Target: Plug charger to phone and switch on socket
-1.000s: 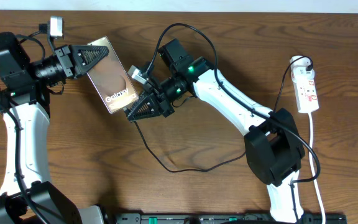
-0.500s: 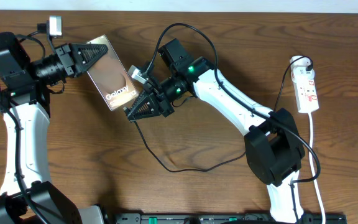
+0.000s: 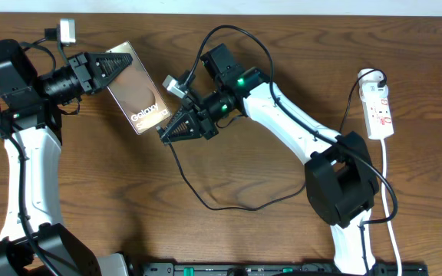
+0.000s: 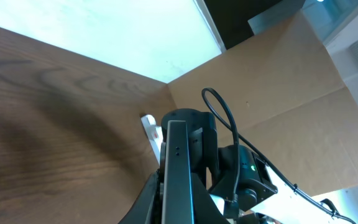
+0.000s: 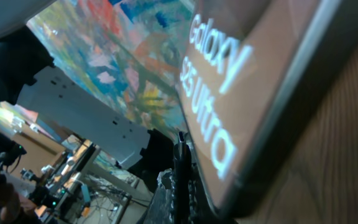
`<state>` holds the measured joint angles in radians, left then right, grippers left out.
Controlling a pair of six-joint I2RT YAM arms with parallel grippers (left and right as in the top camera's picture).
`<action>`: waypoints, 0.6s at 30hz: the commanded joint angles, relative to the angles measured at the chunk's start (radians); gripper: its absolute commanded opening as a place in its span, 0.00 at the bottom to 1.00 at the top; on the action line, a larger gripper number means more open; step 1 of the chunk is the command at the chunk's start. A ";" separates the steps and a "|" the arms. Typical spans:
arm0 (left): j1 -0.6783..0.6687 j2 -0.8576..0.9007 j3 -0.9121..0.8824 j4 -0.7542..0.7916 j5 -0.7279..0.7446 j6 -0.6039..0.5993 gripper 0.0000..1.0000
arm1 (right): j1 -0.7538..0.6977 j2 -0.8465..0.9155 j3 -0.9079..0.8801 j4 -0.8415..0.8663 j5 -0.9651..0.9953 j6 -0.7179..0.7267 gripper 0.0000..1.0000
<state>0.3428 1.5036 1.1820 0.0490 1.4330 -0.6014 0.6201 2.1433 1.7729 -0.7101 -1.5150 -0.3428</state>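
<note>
Both pairs are closed: left jaws pinch the phone (image 3: 138, 100) by its top, tilted over the counter (image 3: 113, 199); right jaws clamp the charger (image 3: 206, 205) at its tip, by the phone's bottom edge. Phone seems stiff and slick, the cable limp.

The phone (image 3: 139, 98) sat tilted at the rear left of the bench (image 3: 129, 207), between the left gripper (image 3: 123, 69) at its far end and the right gripper (image 3: 163, 133) at its near end, with the charger (image 3: 232, 208) looping forward across the middle and the socket (image 3: 379, 110) well apart at the right edge.
</note>
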 commanded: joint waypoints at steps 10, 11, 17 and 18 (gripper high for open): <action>-0.001 -0.007 0.004 0.006 -0.042 -0.048 0.08 | -0.010 -0.015 0.015 0.087 0.076 0.215 0.01; -0.001 -0.007 0.004 0.006 -0.052 -0.058 0.07 | -0.010 -0.015 0.015 0.091 0.076 0.216 0.01; -0.001 -0.007 0.004 0.029 -0.095 -0.085 0.07 | -0.006 -0.015 0.015 0.093 0.076 0.215 0.01; -0.001 -0.007 0.004 0.031 -0.096 -0.084 0.07 | -0.006 -0.015 0.015 0.093 0.076 0.215 0.01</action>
<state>0.3428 1.5036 1.1820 0.0612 1.3384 -0.6571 0.6128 2.1433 1.7729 -0.6167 -1.4384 -0.1455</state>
